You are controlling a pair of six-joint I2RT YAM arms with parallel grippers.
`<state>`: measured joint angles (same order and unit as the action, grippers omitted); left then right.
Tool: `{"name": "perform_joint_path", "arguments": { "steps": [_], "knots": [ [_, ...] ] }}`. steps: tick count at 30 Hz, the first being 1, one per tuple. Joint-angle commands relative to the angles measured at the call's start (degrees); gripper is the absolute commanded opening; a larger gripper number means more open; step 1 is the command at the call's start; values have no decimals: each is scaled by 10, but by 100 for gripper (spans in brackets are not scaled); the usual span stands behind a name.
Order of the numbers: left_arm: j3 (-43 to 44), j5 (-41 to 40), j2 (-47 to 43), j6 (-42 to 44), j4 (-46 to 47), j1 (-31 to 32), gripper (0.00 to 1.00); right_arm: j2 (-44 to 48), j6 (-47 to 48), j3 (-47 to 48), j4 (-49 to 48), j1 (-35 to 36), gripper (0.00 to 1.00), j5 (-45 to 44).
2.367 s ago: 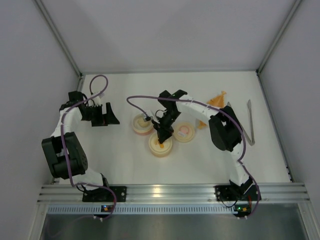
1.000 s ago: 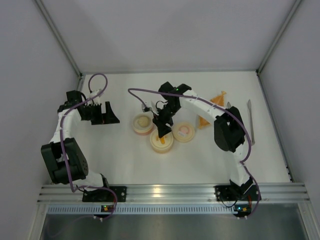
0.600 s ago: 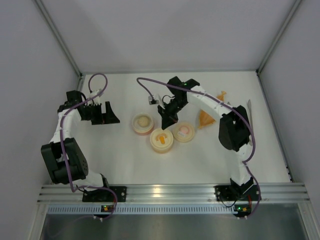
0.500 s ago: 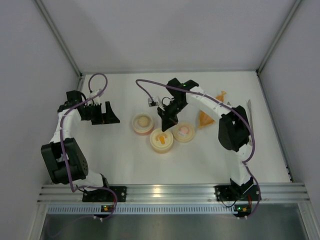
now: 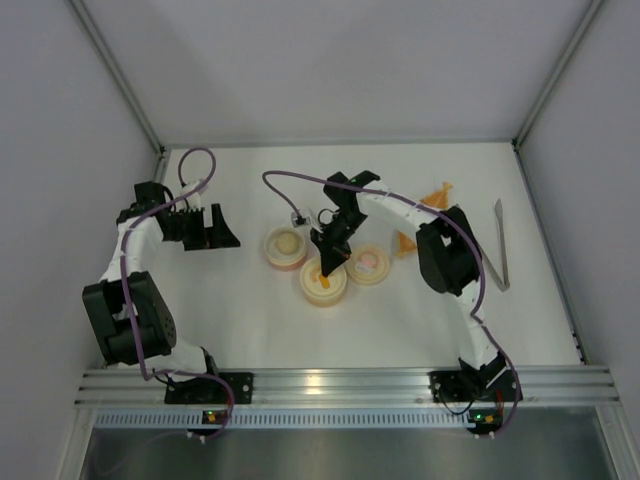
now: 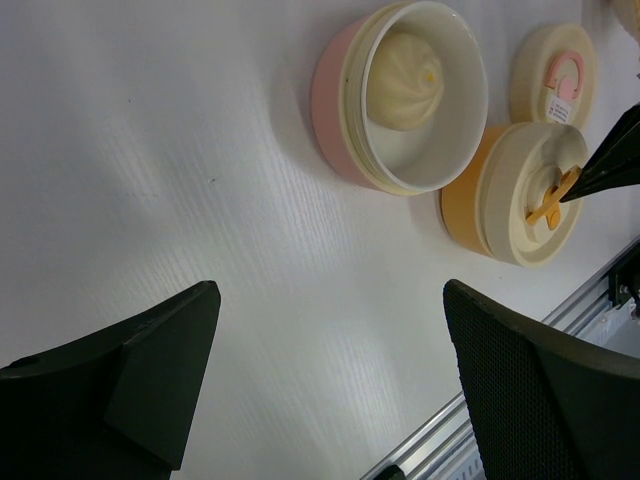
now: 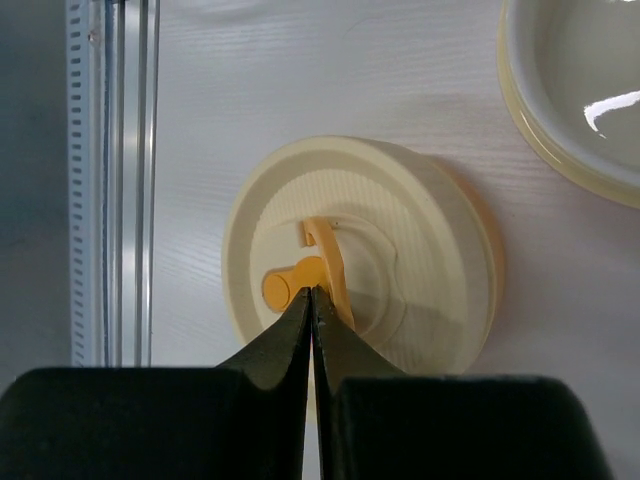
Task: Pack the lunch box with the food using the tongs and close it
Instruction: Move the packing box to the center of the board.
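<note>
The lunch box shows as round containers mid-table. An orange one with a cream lid (image 5: 323, 283) (image 6: 520, 195) (image 7: 400, 250) sits at the front. My right gripper (image 5: 328, 264) (image 7: 312, 290) is shut, and its tips rest on the lid's orange handle (image 7: 285, 285) with nothing between them. Left of it, an open pink container (image 5: 286, 247) (image 6: 340, 100) holds food, a pale beige ball (image 6: 405, 65). The tongs (image 5: 499, 245) lie by the right wall, held by nothing. My left gripper (image 5: 215, 228) (image 6: 330, 330) stands open and empty at the far left.
A cream lid with a pink handle (image 5: 368, 264) (image 6: 555, 75) lies right of the orange container. An orange leaf-shaped dish (image 5: 405, 240) sits behind the right arm. Side walls bound the table, and an aluminium rail (image 5: 340, 382) runs along the near edge.
The right gripper shut, drew back and up from the orange container's lid, then came back down onto its handle. The left arm has not moved.
</note>
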<state>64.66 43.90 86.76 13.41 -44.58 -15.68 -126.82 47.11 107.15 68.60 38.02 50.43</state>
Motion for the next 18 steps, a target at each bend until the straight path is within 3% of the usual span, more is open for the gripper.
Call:
{"name": "perform_joint_path", "arguments": {
  "steps": [1,18],
  "knots": [
    [3,15,7,9,11,-1,98,-13,-5,38,-3,10,0,16],
    [-2,15,22,10,13,-1,98,-109,-97,63,-7,-18,0,56]
  ]
}}
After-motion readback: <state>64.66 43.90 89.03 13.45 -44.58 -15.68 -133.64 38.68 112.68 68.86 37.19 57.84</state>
